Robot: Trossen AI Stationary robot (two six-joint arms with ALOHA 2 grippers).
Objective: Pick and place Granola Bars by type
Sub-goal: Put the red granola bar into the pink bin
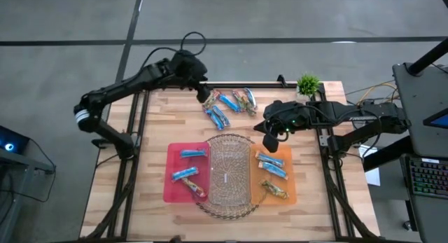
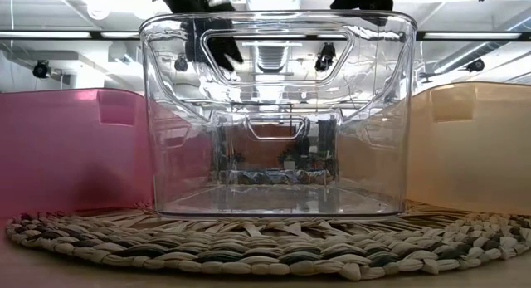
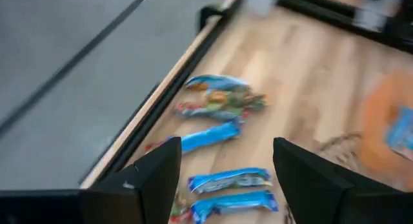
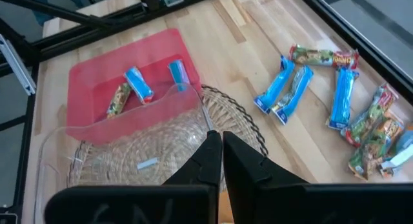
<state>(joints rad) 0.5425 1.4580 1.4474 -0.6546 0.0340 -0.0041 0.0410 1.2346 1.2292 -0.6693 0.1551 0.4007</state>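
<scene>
Sorting looks roughly half done: the red bin [image 1: 176, 156] holds three Granola Bars [image 1: 194, 153] and the orange bin [image 1: 287, 195] three more, though types seem mixed in each. A loose pile of bars [image 1: 227, 105] lies at the counter's [image 1: 150, 124] far edge. The left end effector [image 1: 207, 97] hangs over that pile, fingers spread and empty. The right end effector [image 1: 270, 141] hovers above the orange bin, clenched on nothing, between the clear bin [image 1: 229, 171] and potted plant [image 1: 307, 85]

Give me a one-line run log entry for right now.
left gripper: open, over loose blue-wrapped granola bars on wooden table | right gripper: shut, empty, above clear plastic bin | red bin, orange bin: hold bars
</scene>
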